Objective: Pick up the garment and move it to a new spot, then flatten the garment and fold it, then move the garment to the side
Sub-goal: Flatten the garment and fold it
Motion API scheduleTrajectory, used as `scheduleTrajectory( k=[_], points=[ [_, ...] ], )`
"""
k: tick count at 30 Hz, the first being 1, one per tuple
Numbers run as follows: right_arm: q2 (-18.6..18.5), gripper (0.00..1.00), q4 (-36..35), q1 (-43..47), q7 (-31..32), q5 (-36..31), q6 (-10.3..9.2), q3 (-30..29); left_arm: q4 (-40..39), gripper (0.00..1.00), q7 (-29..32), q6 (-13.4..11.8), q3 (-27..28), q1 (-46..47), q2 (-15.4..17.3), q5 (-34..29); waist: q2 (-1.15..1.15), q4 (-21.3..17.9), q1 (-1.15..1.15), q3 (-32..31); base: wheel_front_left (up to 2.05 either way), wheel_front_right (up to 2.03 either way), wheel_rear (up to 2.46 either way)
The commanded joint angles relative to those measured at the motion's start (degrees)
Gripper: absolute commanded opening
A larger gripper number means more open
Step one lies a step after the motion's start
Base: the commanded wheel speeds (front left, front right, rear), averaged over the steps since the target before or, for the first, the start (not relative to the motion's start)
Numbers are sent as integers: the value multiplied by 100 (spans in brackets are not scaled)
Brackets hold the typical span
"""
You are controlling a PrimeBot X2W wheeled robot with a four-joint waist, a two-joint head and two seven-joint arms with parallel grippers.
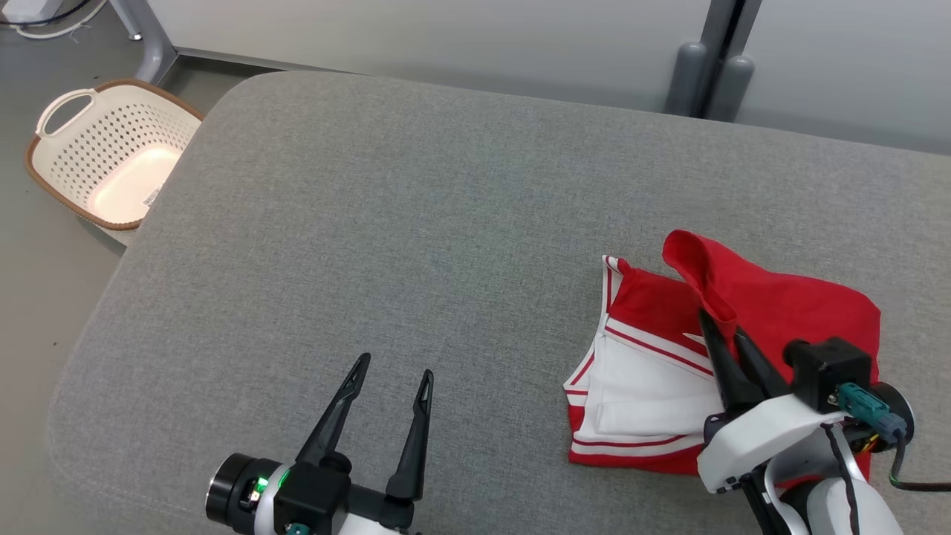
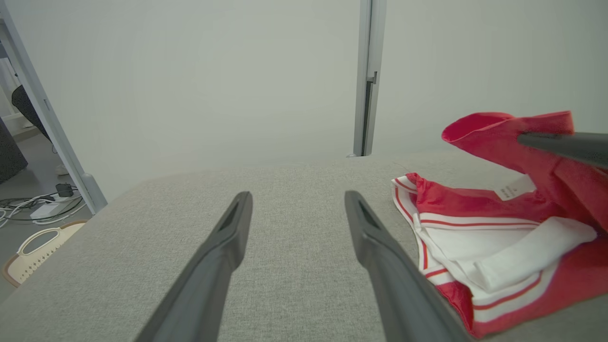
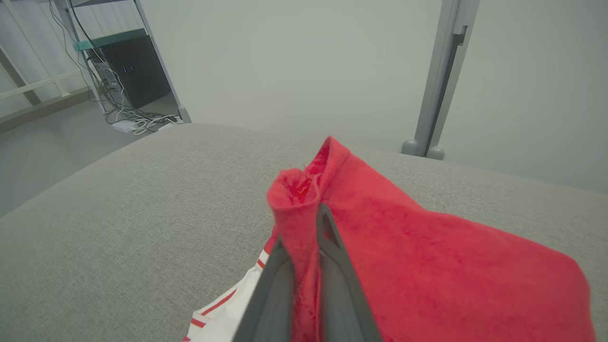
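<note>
Garment [image 1: 787, 312], of red cloth with white panels and thin red stripes, is seen partly folded at the right side of the counter [image 1: 409, 223], which is covered in grey woven fabric and rounded at its corners. At far left, on the floor, a cream perforated plastic basket [image 1: 111, 156] with a brown rim and a loop handle is set by the counter's corner. At lower left the left pincer [image 1: 394, 365] is held over bare fabric, its dark tapered fingers spread wide with nothing between them. To the right, a red fold of the garment is lifted off the layers and pinched tight in the right pincer [image 1: 719, 325].
</note>
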State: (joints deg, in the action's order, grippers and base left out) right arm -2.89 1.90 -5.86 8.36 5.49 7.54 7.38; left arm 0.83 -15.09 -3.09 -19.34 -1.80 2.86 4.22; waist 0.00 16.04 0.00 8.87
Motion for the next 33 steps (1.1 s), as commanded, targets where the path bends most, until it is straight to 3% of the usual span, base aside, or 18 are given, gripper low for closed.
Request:
scheduleTrajectory(
  k=[1,9,10,11,12,18,22,25,33],
  points=[
    [-7,0,59,-85,-61,74,-11,26,15,100,-7,-14,8,75,12,29,0,66,0,54,0,0,0],
    [-6,0,782,-334,-185,295,-11,460,73,100,-7,-58,-54,134,12,85,0,245,0,120,0,0,0],
    [-6,8,864,-351,-161,324,-11,525,79,100,-7,-66,-62,136,11,95,0,255,0,117,0,0,0],
    [-5,29,928,-365,-148,379,-11,597,86,100,-7,-73,-57,134,12,108,0,259,0,113,0,0,0],
    [-4,100,951,-385,-194,429,-11,643,91,100,-7,-91,-53,128,12,112,0,255,0,106,0,0,0],
    [-10,100,645,-421,-436,798,-11,820,128,100,-7,-156,-12,66,13,223,0,67,0,46,0,0,0],
    [-38,100,327,-447,-696,600,-11,725,76,100,-7,-210,26,60,11,300,0,-166,0,13,0,0,0],
    [-330,100,211,-422,-1043,376,-13,512,17,100,-7,-270,68,78,12,394,0,-453,0,-2,0,0,0],
    [-767,100,890,-397,-2177,271,-9,192,-37,100,-7,-451,315,121,12,536,0,-1148,0,-61,0,0,0]
  ],
)
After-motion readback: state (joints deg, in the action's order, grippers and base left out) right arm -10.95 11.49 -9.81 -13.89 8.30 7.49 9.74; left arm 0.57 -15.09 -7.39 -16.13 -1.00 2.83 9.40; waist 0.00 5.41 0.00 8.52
